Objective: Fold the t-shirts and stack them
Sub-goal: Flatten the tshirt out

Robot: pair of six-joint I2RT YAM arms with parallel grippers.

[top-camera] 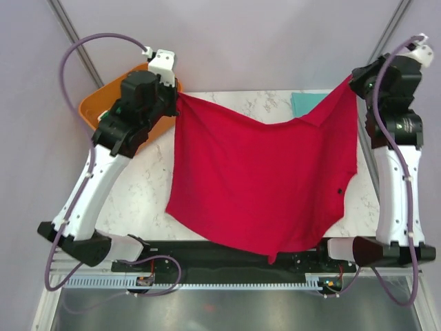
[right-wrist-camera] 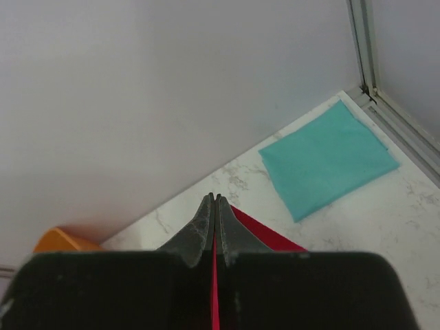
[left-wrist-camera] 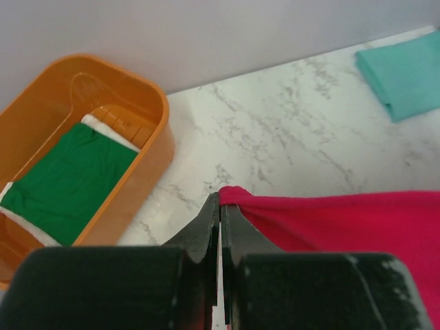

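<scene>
Right now the left gripper (left-wrist-camera: 220,201) and right gripper (right-wrist-camera: 214,199) are each pinched tight on a top end of the red shirt (top-camera: 262,179), which hangs spread between them over the table (left-wrist-camera: 295,124). Looks like spread-before-fold. Next move: lower it flat without bunching. A folded teal shirt (right-wrist-camera: 326,158) lies at the far right corner and may crowd the landing. The green shirt (left-wrist-camera: 69,182) sits in the orange tub (left-wrist-camera: 157,130), far left.
</scene>
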